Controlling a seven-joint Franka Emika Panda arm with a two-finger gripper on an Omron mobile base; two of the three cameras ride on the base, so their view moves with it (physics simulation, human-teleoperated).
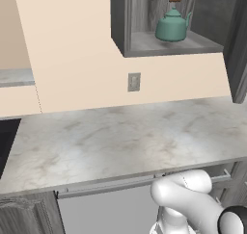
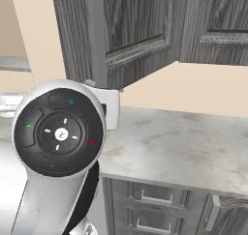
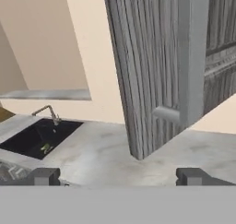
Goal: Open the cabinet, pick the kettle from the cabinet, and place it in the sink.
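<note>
The cabinet (image 1: 144, 44) on the wall stands open, and the teal kettle (image 1: 172, 26) sits upright on its grey shelf, spout to the right. The open woodgrain door (image 3: 152, 71) hangs at a slant close in front of the hand, its long grey handle (image 3: 191, 57) vertical. My gripper (image 3: 119, 177) is open, with nothing between its fingertips (image 3: 44, 176), below and in front of the door's lower edge. The black sink (image 3: 37, 138) with its slim faucet (image 3: 48, 112) lies far left in the hand view; a black edge of the sink (image 1: 6, 144) shows at the left of the left base view.
A pale marble counter (image 1: 125, 136) runs under the cabinet, with a wall outlet (image 1: 134, 82) above it. Grey floor drawers (image 2: 155, 195) sit below. A small green item (image 3: 46, 148) lies in the basin. The arm's big joint (image 2: 60, 132) blocks the left of the right base view.
</note>
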